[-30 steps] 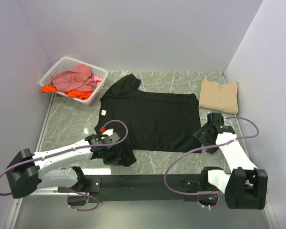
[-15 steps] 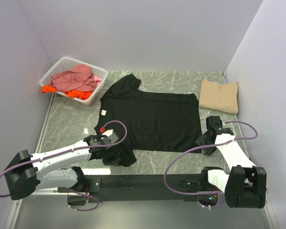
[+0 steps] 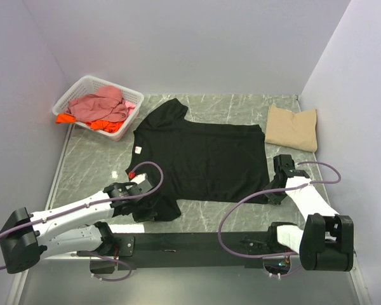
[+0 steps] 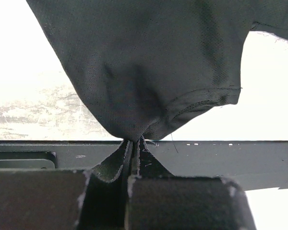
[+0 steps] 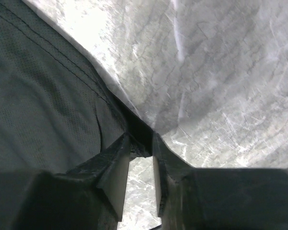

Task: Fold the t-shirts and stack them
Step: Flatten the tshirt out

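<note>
Right wrist: right tool (image 5: 141, 139) narrower now, apart astride black t-shirt (image 5: 43, 96) hem; left tool (image 4: 133, 143) clamped on sleeve (image 4: 201, 96).

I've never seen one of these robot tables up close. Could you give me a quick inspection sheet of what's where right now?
Surface: grey marbled table.
Job's things: black t-shirt spread flat in the middle; tan t-shirt folded at the far right; pink t-shirt and orange t-shirt heaped in the white lattice basket at the far left.
Clutter: small white speck on the table left of the black t-shirt.
Grippers: left gripper shut on the black t-shirt's near sleeve; right gripper around its near hem corner, grip unclear.
Cables: purple cables loop off both arms.
Surroundings: plain pale walls on three sides.
</note>
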